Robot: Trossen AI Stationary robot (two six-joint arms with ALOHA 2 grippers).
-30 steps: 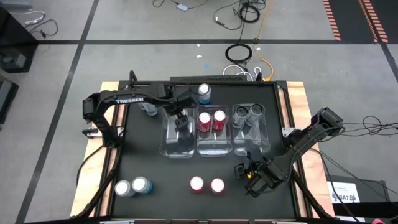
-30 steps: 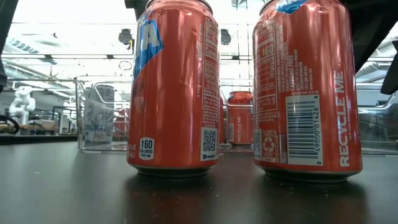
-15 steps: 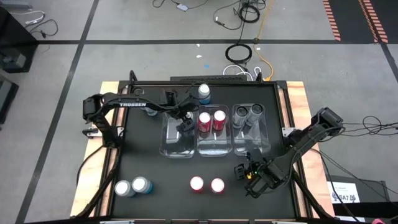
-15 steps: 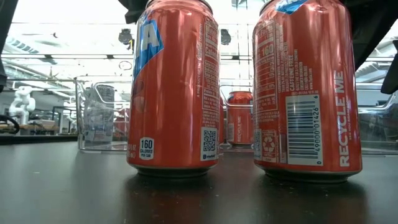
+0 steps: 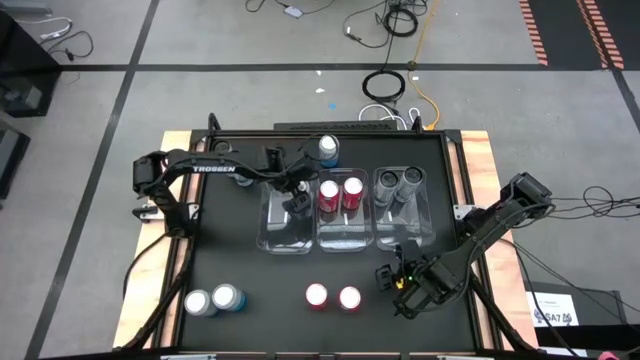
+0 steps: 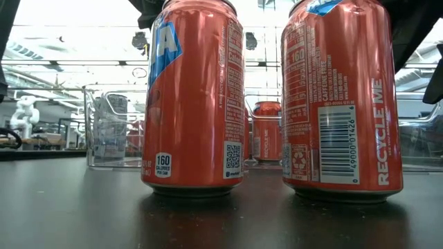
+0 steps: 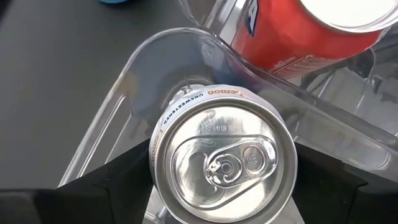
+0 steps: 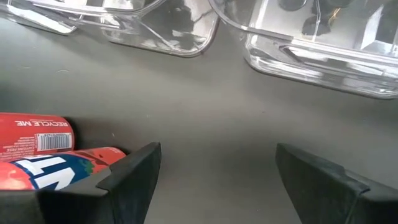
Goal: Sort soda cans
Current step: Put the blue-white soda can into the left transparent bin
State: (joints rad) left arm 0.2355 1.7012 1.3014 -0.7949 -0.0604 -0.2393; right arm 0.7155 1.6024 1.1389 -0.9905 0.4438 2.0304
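My left gripper [image 5: 293, 200] is shut on a soda can with a silvery top [image 7: 222, 157], upright inside the left clear bin [image 5: 270, 235]. The middle bin holds two red cans [image 5: 340, 194], and the right bin two dark grey cans [image 5: 398, 182]. One light blue can [image 5: 327, 150] stands behind the bins. Near the front edge stand two light blue cans [image 5: 212, 300] and two red cans [image 5: 332, 297]. My right gripper [image 5: 398, 280] hangs open above bare table, right of the red cans [image 8: 56, 158]. My left gripper pinches the can between its two fingers, one on each side of the wall just below the top rim [image 7: 155, 152]. The fingers come from above, pointing steeply down. The can stays upright inside the left bin; whether its bottom stands on the bin's floor I cannot tell.
The three clear bins stand side by side mid-table, their thin walls [image 7: 124, 81] close around the held can. In the low view the two front red cans [image 6: 194, 97] fill the foreground. Cables lie on the floor beyond the table's far edge.
My left gripper has gone down into the left bin with the can and tipped a little steeper. The can has stayed upright. My right arm has kept still.
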